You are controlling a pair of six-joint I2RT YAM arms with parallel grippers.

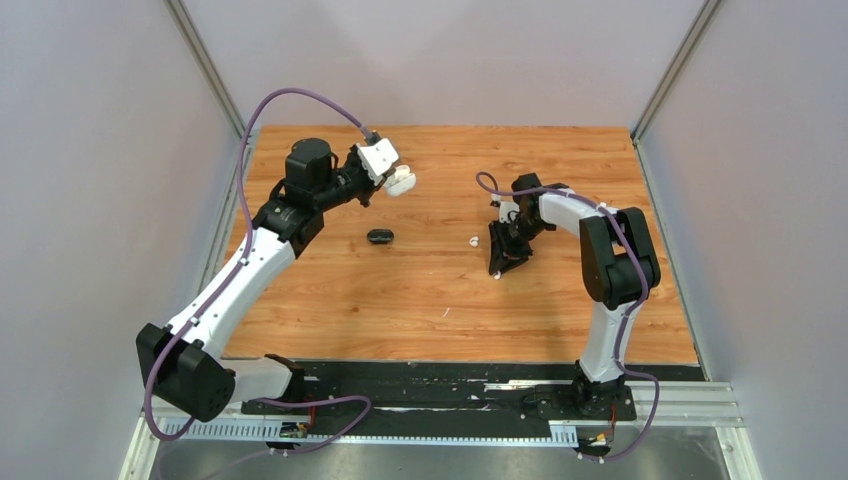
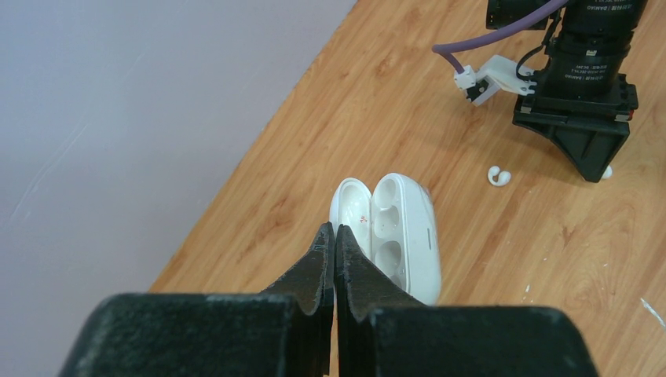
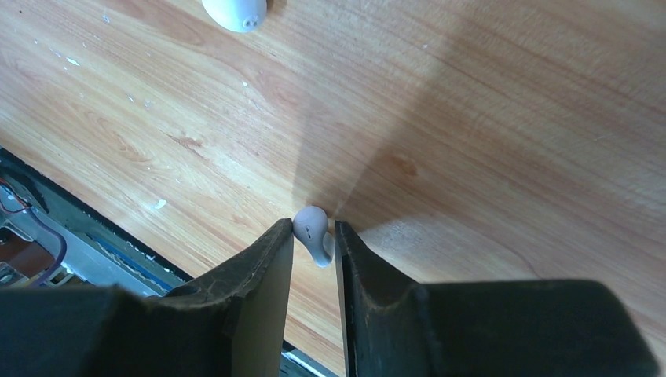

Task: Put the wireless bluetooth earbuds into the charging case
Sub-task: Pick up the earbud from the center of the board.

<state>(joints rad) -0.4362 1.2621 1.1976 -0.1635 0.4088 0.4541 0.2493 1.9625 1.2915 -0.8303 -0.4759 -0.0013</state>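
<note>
The white charging case [image 2: 404, 228] lies open with its lid to the left and empty wells showing, also seen in the top view [image 1: 402, 181]. My left gripper [image 2: 334, 229] is shut, its tips over the case's hinge; whether it pinches the case I cannot tell. My right gripper [image 3: 314, 236] points down at the table with one white earbud [image 3: 312, 232] between its fingertips, not touching both. A second white earbud [image 3: 234, 12] lies loose on the wood just left of it [image 1: 473, 241].
A small black case [image 1: 380, 236] lies shut on the wooden table [image 1: 430, 300] between the arms. Grey walls close the left, back and right sides. A black strip and a metal rail run along the near edge.
</note>
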